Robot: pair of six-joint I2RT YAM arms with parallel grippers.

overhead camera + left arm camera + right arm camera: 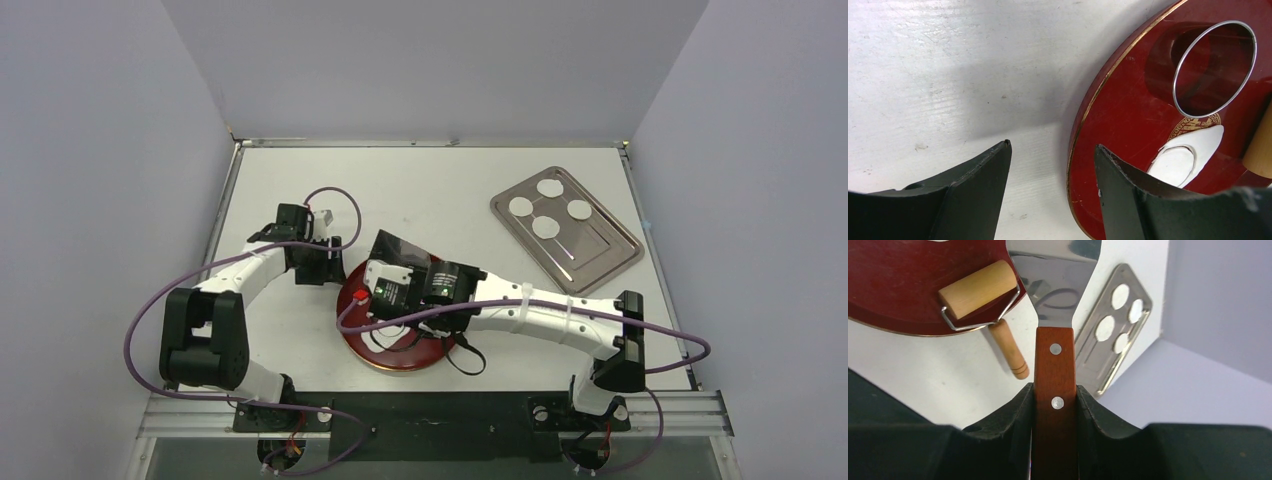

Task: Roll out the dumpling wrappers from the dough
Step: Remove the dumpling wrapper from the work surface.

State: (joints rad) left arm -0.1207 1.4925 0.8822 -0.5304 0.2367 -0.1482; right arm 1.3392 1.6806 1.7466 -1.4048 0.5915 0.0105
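I have the left gripper (1053, 145) released, its matte black fingers (983, 170) spread wide, one over the scuffed white table (948, 75) and one over the edge of the glossy round dark-red board with a thin gold rim (1128, 115). They hold nothing.

The dough (1205, 140), a soft, thin white sheet with ragged edges, lies on the board just beyond the finger over the board, apart from it. An oval outline is pressed into the dough. A thin shiny metal ring cutter (1174, 85) stands farther along the board.

The right gripper (1054, 387) is clenched on the riveted reddish wooden handle of a flat steel spatula (1055, 270). A pale wooden roller on a wire frame (979, 289) rests at the board's edge.

Four smooth, flat, round white dumpling wrappers (545, 227) sit on the rectangular brushed-metal tray (600, 255), well apart from both grippers.
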